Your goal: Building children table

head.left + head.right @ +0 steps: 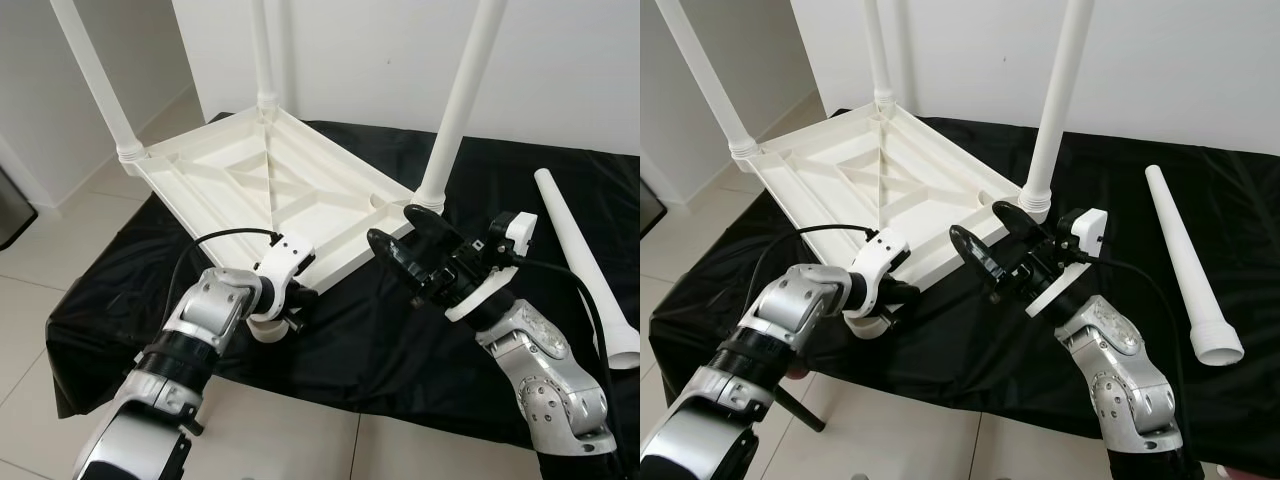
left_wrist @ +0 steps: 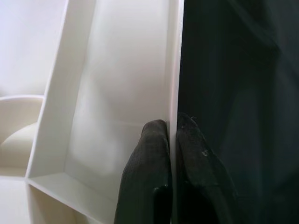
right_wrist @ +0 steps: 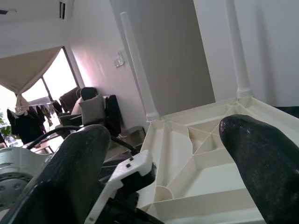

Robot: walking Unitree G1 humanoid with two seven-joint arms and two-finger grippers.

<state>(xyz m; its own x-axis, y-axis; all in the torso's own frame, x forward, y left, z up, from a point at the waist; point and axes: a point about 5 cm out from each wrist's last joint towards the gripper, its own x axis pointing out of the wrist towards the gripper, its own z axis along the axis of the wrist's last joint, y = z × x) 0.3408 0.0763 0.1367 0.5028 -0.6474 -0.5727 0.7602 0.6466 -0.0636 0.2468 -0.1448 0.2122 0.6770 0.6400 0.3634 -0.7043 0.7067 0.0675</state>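
From the head cameras I count one white plastic tabletop (image 1: 270,190) lying upside down on a black cloth (image 1: 400,330), with three legs (image 1: 462,100) standing in its corner sockets, their tops cut off by the frame. A fourth leg (image 1: 1185,265) lies loose on the cloth to my right, well apart from the tabletop. The near corner socket (image 1: 268,330) is mostly hidden behind my left gripper (image 1: 298,292), which sits at the tabletop's near edge. My right gripper (image 1: 990,240) hovers just beside the near right leg, fingers spread wide and holding nothing.

In the left wrist view, my two fingers (image 2: 145,172) are pinched tight on the tabletop's thin rim (image 2: 173,93).

In the right wrist view, both fingertips (image 3: 261,158) stand far apart over the ribbed underside (image 3: 201,163); two legs show, only the right one's top cropped.
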